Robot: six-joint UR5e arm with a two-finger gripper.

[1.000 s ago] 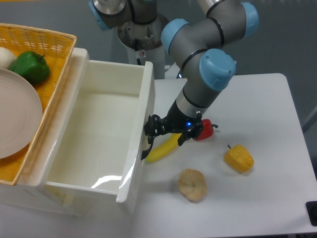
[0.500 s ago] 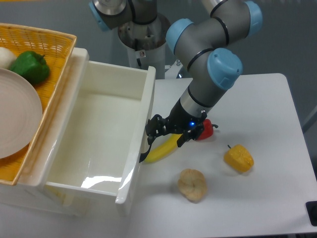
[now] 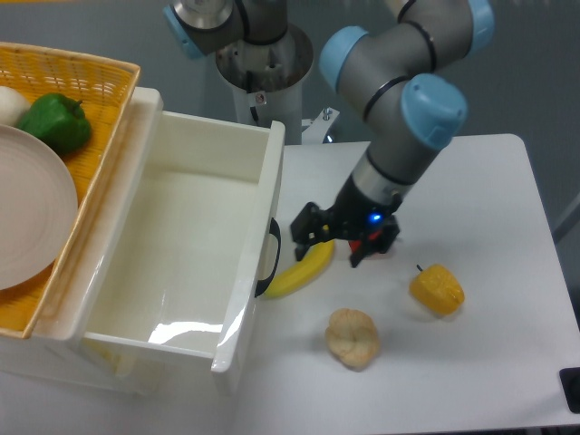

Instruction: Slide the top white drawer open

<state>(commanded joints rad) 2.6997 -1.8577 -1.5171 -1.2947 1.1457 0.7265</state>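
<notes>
Glossy cream-white, the top white drawer (image 3: 195,263) stands pulled far out of its cabinet at the left of the table (image 3: 489,362), a deep smooth-walled box with nothing visible inside and a streak of light reflected on its floor. Its one black curved handle (image 3: 269,258) sits on the front panel, facing the middle of the table.

The pincer (image 3: 304,233) hangs just to the right of that handle, apart from it, with a narrow gap between them. It is dark and seen partly end-on, so I cannot tell whether its fingers are apart or together; nothing is seen in them. A small blue light shows on the wrist behind it, and the grey arm with light-blue joints rises from there toward the top of the view.

A banana (image 3: 299,270) lies on the table below the pincer, its left end reaching to the drawer front under the handle. A red pepper (image 3: 375,237) is mostly hidden behind the wrist. Further right lies a yellow pepper (image 3: 437,288), and near the front a pale tan round piece of food (image 3: 352,338).

On top of the cabinet, left of the drawer, a woven yellow basket (image 3: 104,77) holds a plate (image 3: 32,217), a green pepper (image 3: 54,122) and a white round thing (image 3: 11,104).
</notes>
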